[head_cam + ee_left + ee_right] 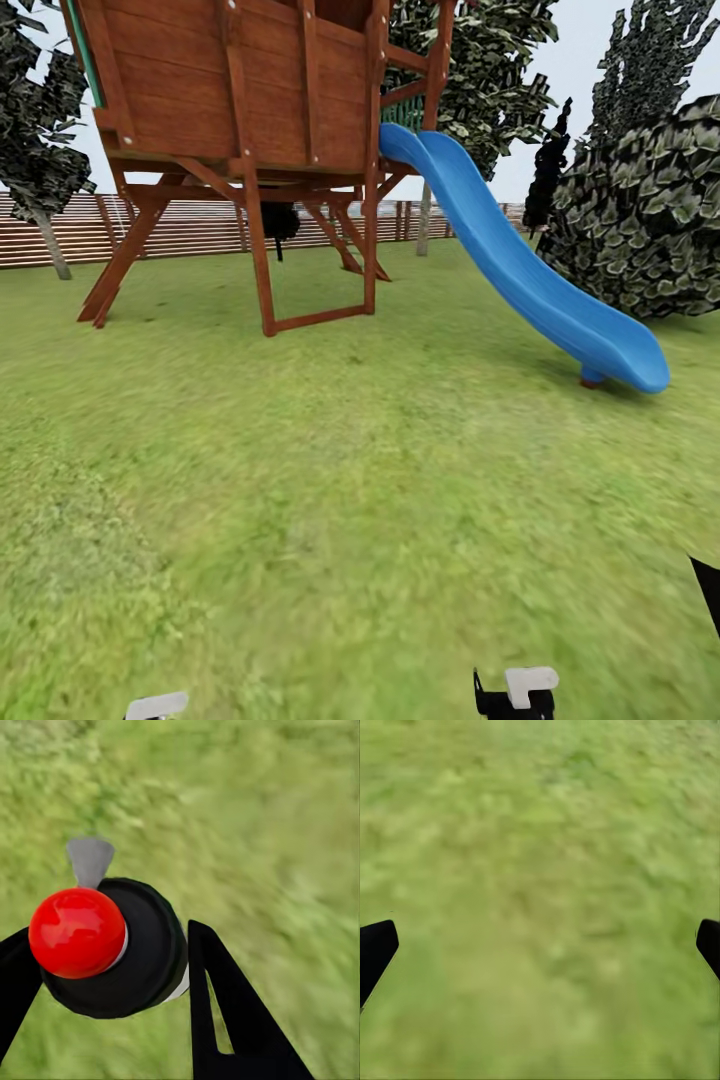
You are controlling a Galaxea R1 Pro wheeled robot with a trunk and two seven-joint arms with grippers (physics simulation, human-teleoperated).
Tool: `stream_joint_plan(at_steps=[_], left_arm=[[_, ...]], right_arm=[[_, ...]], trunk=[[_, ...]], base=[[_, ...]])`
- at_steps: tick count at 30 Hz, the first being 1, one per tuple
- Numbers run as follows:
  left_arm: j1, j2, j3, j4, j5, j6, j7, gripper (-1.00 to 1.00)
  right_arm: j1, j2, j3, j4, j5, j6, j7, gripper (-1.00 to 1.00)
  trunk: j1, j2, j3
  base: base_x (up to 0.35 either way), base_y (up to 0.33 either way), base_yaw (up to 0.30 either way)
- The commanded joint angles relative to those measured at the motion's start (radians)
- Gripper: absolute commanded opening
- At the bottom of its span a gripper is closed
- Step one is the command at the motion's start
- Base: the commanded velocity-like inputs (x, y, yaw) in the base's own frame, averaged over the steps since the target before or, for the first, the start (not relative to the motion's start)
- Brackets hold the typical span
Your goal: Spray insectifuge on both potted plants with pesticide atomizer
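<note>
Pesticide atomizer (pixel 112 952), red-capped with grey nozzle, sits clenched between the left jaws above lawn (pixel 262 832); right jaws spread wide, released, over grass.

Glossy red cap (pixel 76 932), matt grass (pixel 330 480), smooth blue plastic slide (pixel 530 280), reddish-brown wooden playhouse (pixel 250 90).

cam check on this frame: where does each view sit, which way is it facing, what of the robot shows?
Head view: on the head, facing forward and down over the green lawn toward the brown wooden play tower and blue plastic slide; arm parts at its lower edge.
Left wrist view: near the left gripper, facing the lawn; black fingers flank the red-capped dark atomizer bottle.
Right wrist view: near the right gripper, facing the lawn; black fingertips spread apart.
All three share the lawn.
</note>
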Motion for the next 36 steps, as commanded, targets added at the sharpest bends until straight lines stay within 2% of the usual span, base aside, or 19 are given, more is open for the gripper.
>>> stream_joint_plan(at_steps=[1, 36], left_arm=[[-0.001, 0.0, 0.007, 0.001, -0.011, -0.004, 0.002, -1.0], [-0.001, 0.0, 0.007, 0.001, -0.011, -0.004, 0.002, -1.0]], right_arm=[[-0.001, 0.0, 0.0, 0.001, 0.011, -0.001, -0.009, 1.0], [-0.001, 0.003, 0.0, 0.001, 0.009, -0.001, -0.009, 1.0]], trunk=[[0.0, 0.0, -0.001], [0.0, 0.0, -0.001]], base=[[0.339, 0.0, 0.0], [0.339, 0.0, 0.0]])
